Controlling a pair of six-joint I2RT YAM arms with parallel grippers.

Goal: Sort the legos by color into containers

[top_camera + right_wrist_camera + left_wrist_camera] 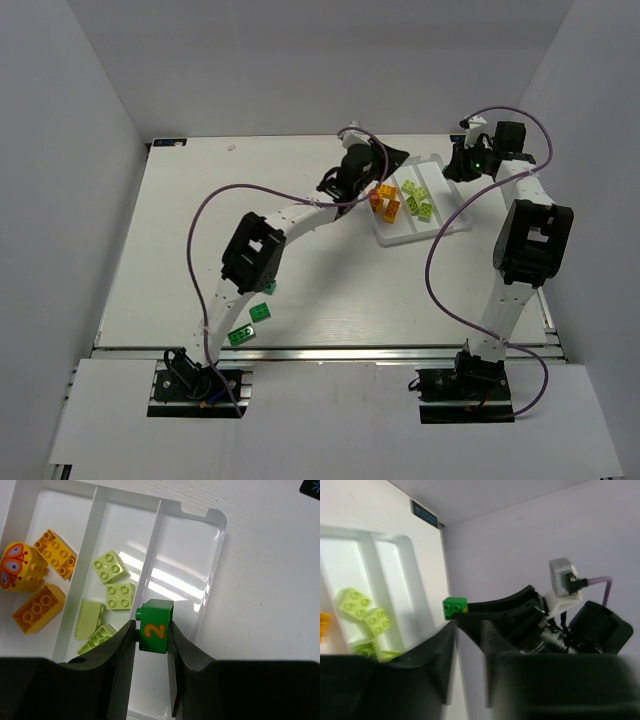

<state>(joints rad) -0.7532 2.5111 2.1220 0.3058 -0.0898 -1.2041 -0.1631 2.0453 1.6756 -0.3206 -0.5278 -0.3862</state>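
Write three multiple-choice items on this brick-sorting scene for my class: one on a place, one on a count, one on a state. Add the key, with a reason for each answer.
1. Where do the yellow-green bricks lie?
A) in the middle compartment of the tray
B) outside the tray
C) in an end compartment

2. How many orange bricks are in the tray?
A) one
B) three
C) six

3. What are the right fingers doing?
A) standing open, empty
B) gripping an orange brick
C) gripping a dark green brick

Key:
1 A, all four lie there.
2 B, three show, one bearing a butterfly.
3 C, it sits pinched between them, its 2 showing.
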